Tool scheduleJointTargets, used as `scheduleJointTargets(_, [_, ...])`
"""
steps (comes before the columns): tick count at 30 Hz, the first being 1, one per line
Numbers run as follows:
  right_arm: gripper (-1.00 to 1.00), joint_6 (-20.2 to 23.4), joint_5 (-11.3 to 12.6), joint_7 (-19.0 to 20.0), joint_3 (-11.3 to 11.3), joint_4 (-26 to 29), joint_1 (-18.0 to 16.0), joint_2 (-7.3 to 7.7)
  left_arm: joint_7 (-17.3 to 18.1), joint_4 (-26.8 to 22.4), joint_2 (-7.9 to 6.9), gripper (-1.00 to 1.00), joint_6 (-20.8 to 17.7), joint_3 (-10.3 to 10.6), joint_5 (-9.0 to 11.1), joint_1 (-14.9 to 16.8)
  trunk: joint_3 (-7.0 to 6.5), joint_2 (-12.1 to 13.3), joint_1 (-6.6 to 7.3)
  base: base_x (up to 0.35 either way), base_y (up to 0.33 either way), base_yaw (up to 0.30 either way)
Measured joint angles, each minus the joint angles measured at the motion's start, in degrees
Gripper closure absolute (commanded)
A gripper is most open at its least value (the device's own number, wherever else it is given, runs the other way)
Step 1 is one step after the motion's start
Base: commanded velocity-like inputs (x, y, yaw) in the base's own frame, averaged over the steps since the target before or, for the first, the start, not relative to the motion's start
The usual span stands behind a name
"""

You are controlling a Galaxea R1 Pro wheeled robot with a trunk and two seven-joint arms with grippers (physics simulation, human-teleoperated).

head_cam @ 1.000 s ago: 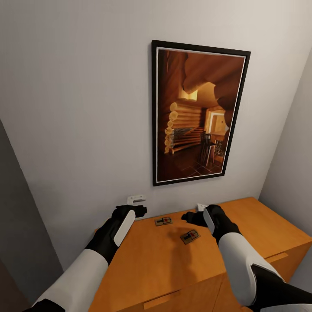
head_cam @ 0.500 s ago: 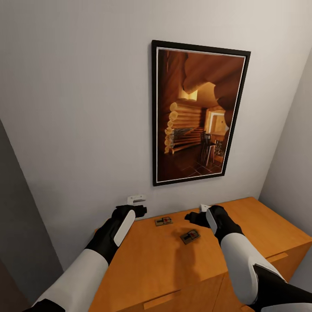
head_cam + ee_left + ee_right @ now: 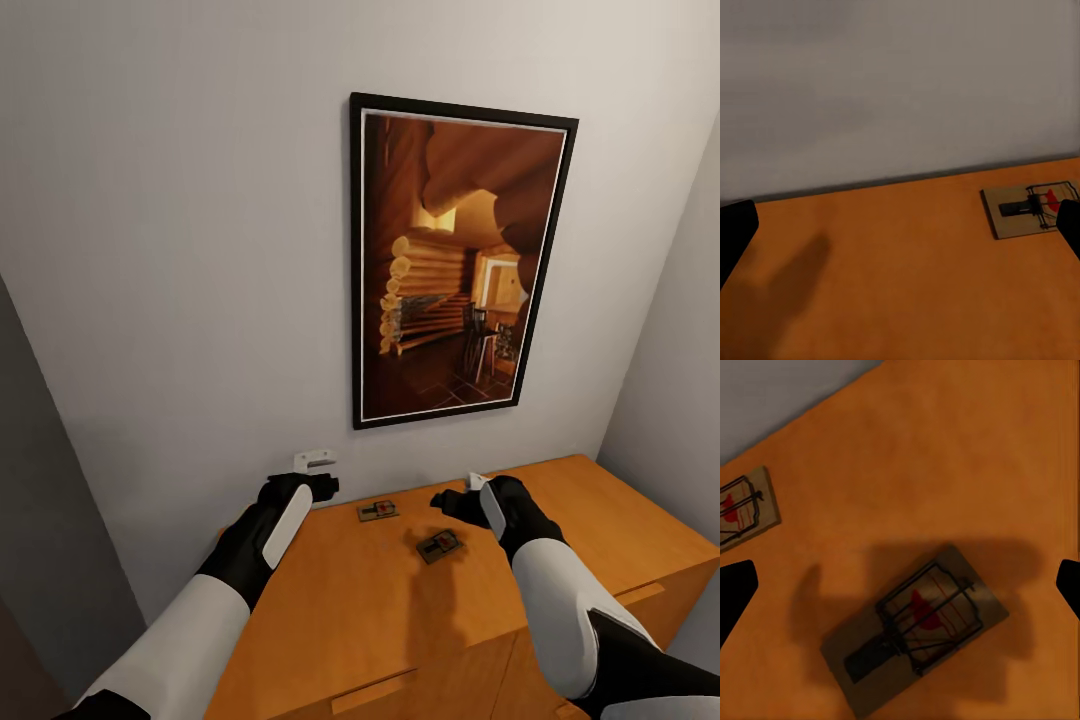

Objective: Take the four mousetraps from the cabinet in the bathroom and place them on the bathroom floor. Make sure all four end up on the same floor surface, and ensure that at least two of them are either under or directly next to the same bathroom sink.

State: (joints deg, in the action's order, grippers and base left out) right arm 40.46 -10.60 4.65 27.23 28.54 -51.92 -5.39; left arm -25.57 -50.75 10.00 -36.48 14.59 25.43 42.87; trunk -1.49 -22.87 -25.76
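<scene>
Two mousetraps lie on the flat orange-brown top of the cabinet. One mousetrap rests near the back wall, the other a little nearer to me. My left gripper hovers at the cabinet's back left corner, open; its wrist view has the far mousetrap just inside one fingertip. My right gripper hangs open just above the nearer mousetrap, which lies between its spread fingertips. The far trap shows beside it.
A large framed picture hangs on the wall behind the cabinet. A small white piece sticks out of my left gripper. Side walls close in left and right. Drawer handles run along the cabinet front.
My right gripper has drifted slightly to the right above the nearer mousetrap. The left arm and both traps have stayed put.
</scene>
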Motion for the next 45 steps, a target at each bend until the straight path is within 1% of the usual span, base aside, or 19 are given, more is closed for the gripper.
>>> scheduleJointTargets(12, [-1.00, 0.00, 0.02, -0.90, 0.61, -0.13, 0.00, 0.05, 0.04, 0.00, 0.00, -1.00, 0.02, -0.07, 0.07, 0.00, 0.00, 0.00, 0.00, 0.000, 0.000, 0.000])
scheduleJointTargets(16, [-1.00, -0.03, 0.02, -0.95, 2.38, -0.30, 0.01, 0.03, 0.09, 0.00, 0.00, -1.00, 0.00, -0.07, 0.00, 0.00, 0.00, 0.00, 0.00, 0.000, 0.000, 0.000])
scheduleJointTargets(17, [-1.00, -0.04, 0.02, -0.96, 3.06, -0.37, 0.01, 0.03, 0.11, 0.00, 0.00, -1.00, 0.00, -0.07, 0.01, 0.00, 0.00, 0.00, 0.00, 0.000, 0.000, 0.000])
scheduleJointTargets(18, [-1.00, -0.06, 0.01, -0.97, 4.40, -0.46, 0.01, 0.01, 0.13, 0.00, 0.00, -1.00, 0.00, -0.07, 0.00, 0.00, 0.00, 0.00, 0.00, 0.000, 0.000, 0.000])
scheduleJointTargets(21, [-1.00, -0.07, 0.03, -0.98, 6.04, -0.54, 0.03, -0.03, 0.15, 0.00, 0.00, -1.00, 0.00, -0.12, 0.00, 0.00, 0.00, 0.00, 0.00, 0.000, 0.000, 0.000])
scheduleJointTargets(25, [-1.00, -0.08, -0.03, -1.00, 7.09, -0.59, 0.03, -0.06, 0.17, 0.00, 0.00, -1.00, 0.03, -0.19, -0.02, 0.00, 0.00, 0.00, 0.00, 0.000, 0.000, 0.000])
scheduleJointTargets(31, [-1.00, -0.23, -0.11, -1.59, 7.64, -0.61, 0.03, -0.08, -0.01, 0.00, 0.00, -1.00, 0.08, -0.36, -0.15, 0.00, 0.00, 0.00, 0.00, 0.000, 0.000, 0.000])
scheduleJointTargets(35, [-1.00, -0.31, -0.18, -2.65, 7.72, -0.66, 0.02, -0.25, -0.01, 0.01, -0.88, -1.00, 0.08, -0.56, -0.23, 0.00, 0.00, 0.00, 0.00, 0.000, 0.000, 0.000])
scheduleJointTargets(36, [-1.00, -0.43, -0.22, -3.27, 7.75, -0.73, 0.02, -0.31, 0.03, 0.01, -1.58, -1.00, 0.07, -0.61, -0.26, 0.00, 0.00, 0.00, 0.00, 0.000, 0.000, 0.000])
scheduleJointTargets(41, [-1.00, -0.73, -0.27, -4.36, 7.85, -0.82, 0.03, -0.39, 0.18, 0.00, -3.45, -1.00, 0.20, -0.77, -0.22, 0.00, 0.00, 0.00, 0.00, 0.000, 0.000, 0.000])
scheduleJointTargets(42, [-1.00, -0.81, -0.28, -4.59, 7.87, -0.84, 0.02, -0.40, 0.22, 0.00, -4.12, -1.00, 0.26, -0.81, -0.23, 0.00, 0.00, 0.00, 0.00, 0.000, 0.000, 0.000])
scheduleJointTargets(45, [-1.00, -0.88, -0.28, -4.81, 7.89, -0.85, 0.02, -0.45, 0.28, 0.00, -4.95, -1.00, 0.44, -0.86, -0.16, 0.00, 0.00, 0.00, 0.00, 0.000, 0.000, 0.000])
